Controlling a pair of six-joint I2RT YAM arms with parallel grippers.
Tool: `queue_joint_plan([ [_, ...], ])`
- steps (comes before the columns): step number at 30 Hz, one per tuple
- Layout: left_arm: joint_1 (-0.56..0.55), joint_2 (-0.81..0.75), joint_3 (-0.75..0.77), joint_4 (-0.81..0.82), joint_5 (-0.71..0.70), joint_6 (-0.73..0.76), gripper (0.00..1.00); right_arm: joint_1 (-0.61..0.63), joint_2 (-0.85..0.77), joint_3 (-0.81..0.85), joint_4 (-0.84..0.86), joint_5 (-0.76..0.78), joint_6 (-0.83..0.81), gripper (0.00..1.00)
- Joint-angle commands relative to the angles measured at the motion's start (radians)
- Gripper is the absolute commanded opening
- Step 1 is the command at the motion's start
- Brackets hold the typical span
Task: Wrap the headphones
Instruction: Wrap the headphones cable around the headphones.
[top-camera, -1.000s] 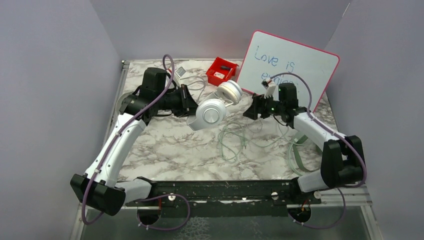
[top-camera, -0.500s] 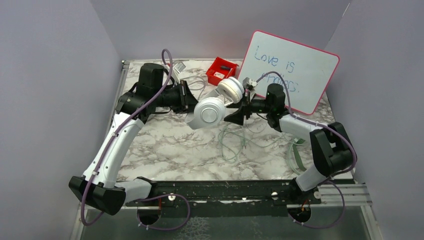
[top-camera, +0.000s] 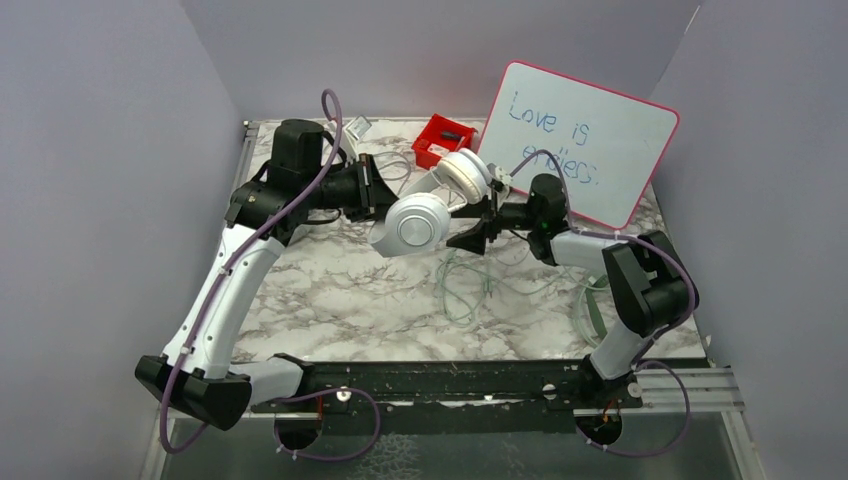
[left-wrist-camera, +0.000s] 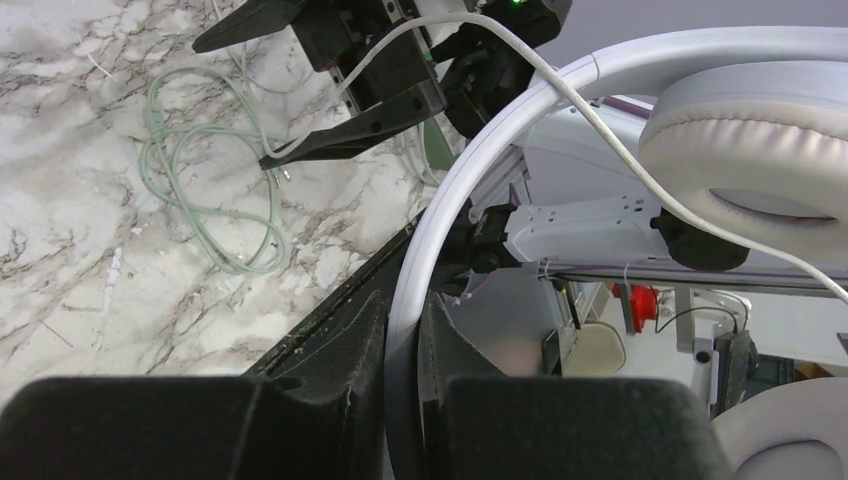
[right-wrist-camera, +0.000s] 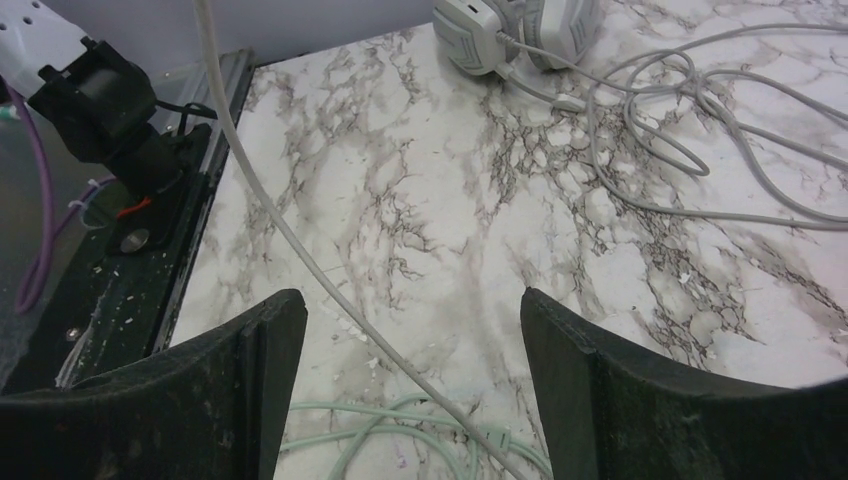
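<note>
Where the whiteboard (top-camera: 585, 140) leans against the back wall, blue handwriting can be read: "Love is" on the upper line, and what appears to be "endless." below it, with part of that word crossed by the right arm's cable. No brand or label can be made out on any other item. The left gripper (left-wrist-camera: 405, 350) is seen clamped on the headband of the white headphones (top-camera: 420, 222), the band being pinched between its nearly shut fingers, so that the pair is held up above the marble table (top-camera: 330, 300) at mid-back, with one round cup facing the overhead camera and the other just behind it. The right gripper (right-wrist-camera: 410, 320) is held wide apart just beside the nearer cup, and nothing is gripped by it; the thin white cable (right-wrist-camera: 290, 240) of the raised pair is seen running down through the gap between its jaws, and whether a finger is touched by it cannot be told. A loose mint cable (top-camera: 465, 280) is spread on the table below both grippers. A second pair of headphones (right-wrist-camera: 520, 30), pale grey, lies on the table with its cable looped beside it. A small red bin (top-camera: 443, 142) is set near the whiteboard.
</note>
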Motion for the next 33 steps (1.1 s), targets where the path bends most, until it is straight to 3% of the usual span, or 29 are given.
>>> queue_joint_plan([
  [1,-0.012,0.002,0.062,0.034,0.058,0.008,0.00,0.001,0.028,0.018,0.043,0.001,-0.068,0.81],
  [4,-0.016,0.011,0.076,0.035,0.062,0.010,0.00,0.002,0.034,-0.026,0.098,0.010,-0.061,0.76],
  [7,-0.021,0.014,0.078,0.034,0.062,0.015,0.00,0.000,0.032,-0.036,0.109,0.043,-0.058,0.64],
  [9,-0.025,0.013,0.069,0.034,0.060,0.022,0.00,-0.009,0.006,-0.050,0.114,0.125,-0.039,0.47],
  [11,-0.026,0.011,0.055,0.032,0.053,0.031,0.00,-0.033,-0.048,-0.076,0.107,0.288,-0.003,0.19],
  [12,-0.026,0.011,0.049,0.030,0.045,0.039,0.00,-0.051,-0.077,-0.090,0.106,0.313,0.010,0.10],
  [15,-0.026,0.011,0.042,0.001,-0.026,0.089,0.00,-0.101,-0.177,-0.116,0.052,0.543,0.063,0.01],
  [17,-0.026,0.007,0.038,-0.005,-0.068,0.120,0.00,-0.116,-0.187,-0.077,-0.063,0.594,0.048,0.00],
  [20,-0.026,-0.001,0.041,0.019,-0.122,0.143,0.00,-0.118,-0.122,0.048,-0.257,0.431,0.006,0.01],
  [23,-0.026,-0.047,-0.002,0.170,-0.182,0.113,0.00,-0.100,-0.048,0.052,-0.209,0.320,0.092,0.01],
  [27,-0.026,-0.034,-0.023,0.355,-0.124,0.043,0.00,-0.042,0.024,0.070,-0.145,0.269,0.160,0.01],
  [33,-0.026,-0.067,-0.015,0.461,-0.335,0.125,0.00,-0.033,0.062,0.037,-0.032,0.277,0.283,0.01],
])
